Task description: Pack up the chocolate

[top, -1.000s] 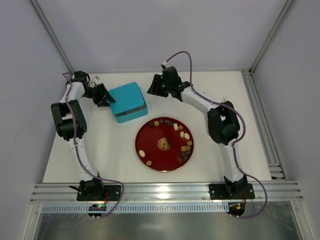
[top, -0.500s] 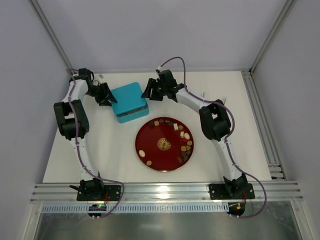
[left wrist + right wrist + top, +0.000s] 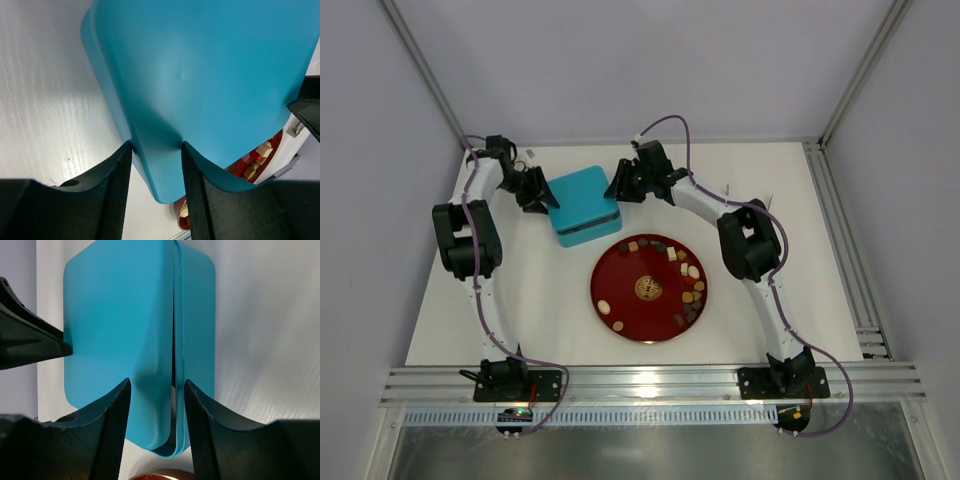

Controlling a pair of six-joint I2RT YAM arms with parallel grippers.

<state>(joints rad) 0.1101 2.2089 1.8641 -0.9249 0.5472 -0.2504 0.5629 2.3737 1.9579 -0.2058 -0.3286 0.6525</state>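
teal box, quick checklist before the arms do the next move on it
1. Left gripper set on the teal box: ok, its fingers press either side of one edge.
2. Right gripper lined up on the opposite side: ok, its fingers straddle the seam under the lid.
3. Right grip firm: cannot tell.
4. Box open for packing: not ok, the lid is on, though not fully shut.
5. Chocolate ready on the red plate: ok.
6. Plate apart from both arms: ok.
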